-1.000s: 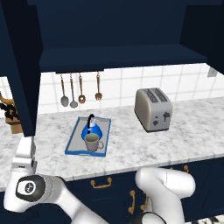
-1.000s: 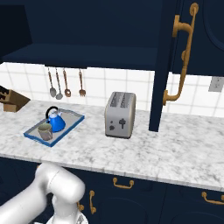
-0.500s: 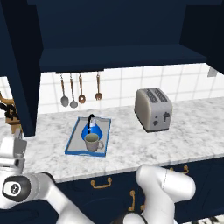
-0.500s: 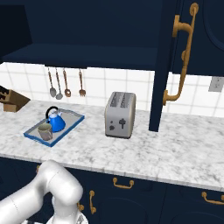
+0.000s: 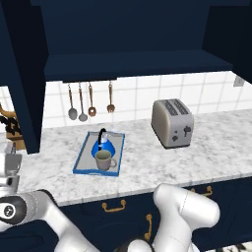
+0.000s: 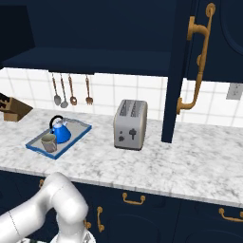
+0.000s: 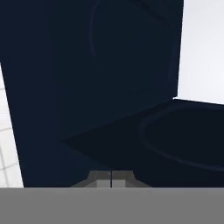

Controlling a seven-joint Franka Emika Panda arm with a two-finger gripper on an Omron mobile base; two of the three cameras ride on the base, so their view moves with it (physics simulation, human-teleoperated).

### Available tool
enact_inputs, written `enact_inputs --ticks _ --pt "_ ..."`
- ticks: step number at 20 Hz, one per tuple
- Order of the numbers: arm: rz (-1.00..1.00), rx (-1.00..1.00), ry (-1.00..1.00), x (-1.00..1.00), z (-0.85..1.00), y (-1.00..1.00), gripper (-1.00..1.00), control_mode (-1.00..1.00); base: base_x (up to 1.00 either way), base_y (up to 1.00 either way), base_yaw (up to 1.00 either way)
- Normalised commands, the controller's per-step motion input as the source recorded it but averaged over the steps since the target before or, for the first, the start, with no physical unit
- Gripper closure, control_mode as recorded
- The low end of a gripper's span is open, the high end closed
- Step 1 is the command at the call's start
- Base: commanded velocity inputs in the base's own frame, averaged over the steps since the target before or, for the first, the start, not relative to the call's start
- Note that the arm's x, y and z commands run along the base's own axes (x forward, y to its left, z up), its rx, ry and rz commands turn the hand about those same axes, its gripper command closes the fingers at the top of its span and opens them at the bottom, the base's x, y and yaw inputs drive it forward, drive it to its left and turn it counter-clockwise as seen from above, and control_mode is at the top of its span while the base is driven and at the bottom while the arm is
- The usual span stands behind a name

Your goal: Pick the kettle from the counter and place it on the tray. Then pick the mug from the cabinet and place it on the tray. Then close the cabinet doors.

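Gripper [image 7: 110, 178] — hand view: tips pressed together at bottom edge, no gap betw. them, nothing held. Just ahead of tips a dark navy panelled surface w/ curved moulding, prob. one of the cabinet doors [image 7: 109, 78]; contact w/ it can't be confirmed.

Left base view: arm bent low at lower left, wrist section near left edge by the left door [image 5: 19, 74]. Vs. 1 s ago the wrist has swung further left; at 0.5 s ago it was already near the edge. Base cams unchanged, scene framing same.

Counter [image 5: 162, 167]: tray [image 5: 83, 162] on the marbled top, left of centre. Kettle [image 5: 104, 143] sits on tray, far half; mug [image 5: 103, 160] on tray in front of kettle, close to it, handle to the right. Both upright. No shift in tray, kettle or mug vs. earlier frames.

Toaster [image 5: 172, 122] right of tray, well apart. Knife block [image 6: 13, 108] at far left of counter.

Far: utensils [image 5: 90, 101] hang on tiled wall behind tray. Cabinet [image 5: 133, 54] above — doors open, right door [image 6: 201, 66] w/ brass bar handle swung out in right base view; door positions same as before.
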Motion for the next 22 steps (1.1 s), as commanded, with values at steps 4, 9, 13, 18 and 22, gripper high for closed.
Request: enact_inputs --ticks 4,9,13,18,22 --pt "0.00 0.00 -0.12 0.05 0.23 0.20 1.00 -1.00 0.00 0.00 0.00" --pt "0.00 0.00 -0.19 0.01 0.29 0.05 1.00 -1.00 0.00 0.00 0.00" --pt "0.00 0.00 -0.25 0.00 0.43 0.00 1.00 -1.00 0.00 0.00 0.00" --pt "-0.03 0.08 -0.21 0.00 0.20 -0.15 1.00 -1.00 0.00 0.00 0.00" --pt "-0.11 0.27 -0.32 0.00 0.13 -0.41 1.00 -1.00 0.00 0.00 0.00"
